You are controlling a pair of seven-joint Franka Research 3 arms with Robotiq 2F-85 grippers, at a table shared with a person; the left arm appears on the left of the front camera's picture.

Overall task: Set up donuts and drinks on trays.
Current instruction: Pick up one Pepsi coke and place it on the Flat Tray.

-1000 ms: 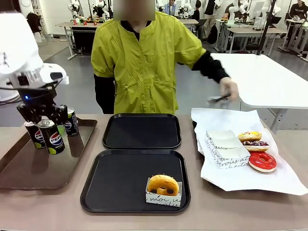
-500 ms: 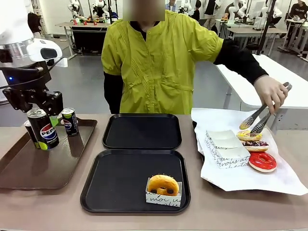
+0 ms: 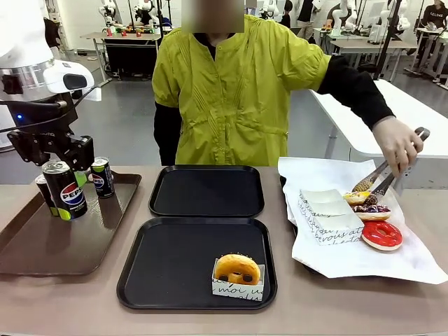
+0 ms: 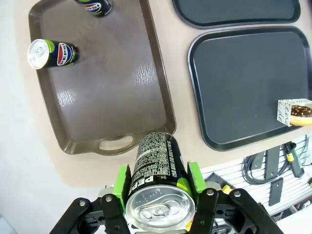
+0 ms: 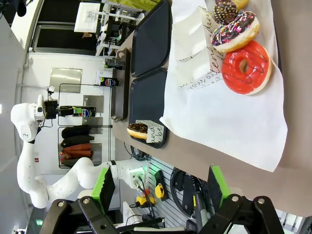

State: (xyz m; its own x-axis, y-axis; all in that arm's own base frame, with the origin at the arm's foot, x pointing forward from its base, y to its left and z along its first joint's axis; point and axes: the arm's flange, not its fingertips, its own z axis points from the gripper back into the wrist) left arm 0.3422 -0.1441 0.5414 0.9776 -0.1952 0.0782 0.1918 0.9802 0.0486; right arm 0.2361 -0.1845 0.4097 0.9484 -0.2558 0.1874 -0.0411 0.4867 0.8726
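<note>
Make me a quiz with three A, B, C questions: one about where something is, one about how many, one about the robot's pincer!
1. Where is the donut in its paper sleeve? A on the white paper; B on the near black tray; C in the person's hand.
2. How many cans stand on the brown tray? A two; B five; C none.
3. The left pincer is: A open; B shut on a donut; C shut on a Pepsi can.
Answers: 1 B, it sits in that tray's near right corner. 2 A, the left wrist view shows both. 3 C, green pads press the can's sides.
</note>
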